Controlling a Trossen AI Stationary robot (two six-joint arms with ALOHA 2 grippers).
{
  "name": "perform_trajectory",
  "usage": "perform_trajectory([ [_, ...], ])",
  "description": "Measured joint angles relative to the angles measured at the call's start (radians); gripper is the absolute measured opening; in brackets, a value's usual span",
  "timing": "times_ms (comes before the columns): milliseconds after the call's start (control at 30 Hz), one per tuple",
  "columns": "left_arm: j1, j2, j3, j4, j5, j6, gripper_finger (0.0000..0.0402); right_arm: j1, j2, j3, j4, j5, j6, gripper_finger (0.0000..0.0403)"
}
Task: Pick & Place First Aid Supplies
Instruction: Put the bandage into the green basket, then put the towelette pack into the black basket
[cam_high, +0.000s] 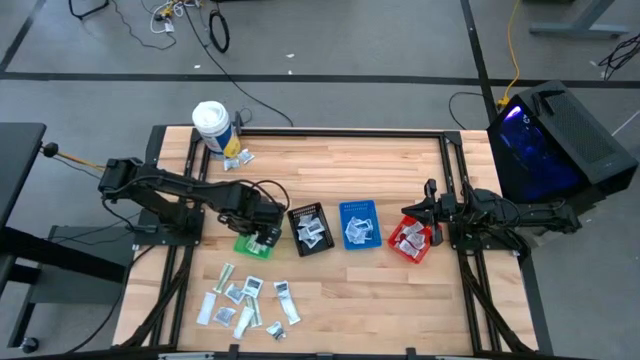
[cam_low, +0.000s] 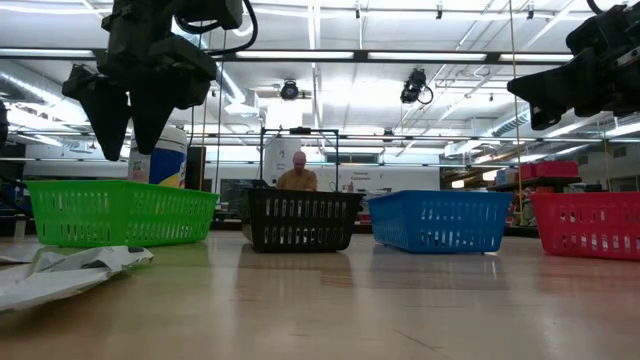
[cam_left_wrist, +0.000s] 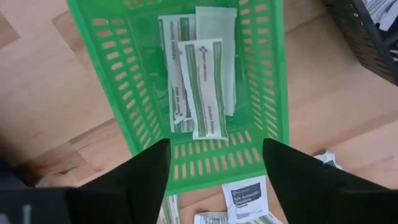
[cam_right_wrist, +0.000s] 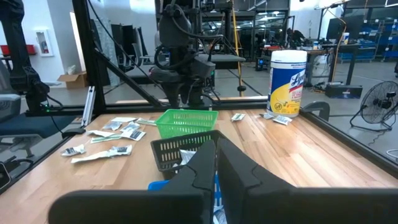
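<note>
Now, left claw (cam_left_wrist: 214, 171) above green bin (cam_left_wrist: 267, 81).
We see it spread, empty; greenish sachets (cam_left_wrist: 199, 81) lie inside; right claw (cam_right_wrist: 216, 163) pressed together.

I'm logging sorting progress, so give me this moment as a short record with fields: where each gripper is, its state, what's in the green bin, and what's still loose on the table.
left gripper: above the green bin, open, holding nothing
right gripper: waiting over the red bin, shut
green bin contents: a few flat greenish-printed packets, overlapping
other bins: black bin, blue bin and red bin each hold packets
still loose: a cluster of sachets at the table's near edge; a couple beside the white tub
</note>
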Motion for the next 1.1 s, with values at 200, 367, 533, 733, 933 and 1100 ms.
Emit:
perform_trajectory([
  [200, 0.011, -0.021, 0.000, 0.001, 0.045, 0.014, 0.0275, 0.000, 0.000, 0.000, 0.000, 0.000, 0.000, 0.0023],
  [367, 0.011, -0.058, 0.000, 0.002, 0.039, 0.040, 0.0275, 0.000, 0.000, 0.000, 0.000, 0.000, 0.000, 0.0023],
  [533, 0.011, -0.090, 0.000, 0.006, 0.033, 0.144, 0.0275, 0.000, 0.000, 0.000, 0.000, 0.000, 0.000, 0.0023],
  [733, -0.005, -0.113, 0.002, 0.055, 0.029, 0.276, 0.0275, 0.000, 0.000, 0.000, 0.000, 0.000, 0.000, 0.0023],
  [933, -0.040, -0.114, 0.073, 0.080, -0.024, 0.423, 0.0275, 0.000, 0.000, 0.000, 0.000, 0.000, 0.000, 0.0023],
  [1100, -0.067, -0.113, 0.131, 0.098, -0.064, 0.554, 0.0275, 0.000, 0.000, 0.000, 0.000, 0.000, 0.000, 0.0023],
])
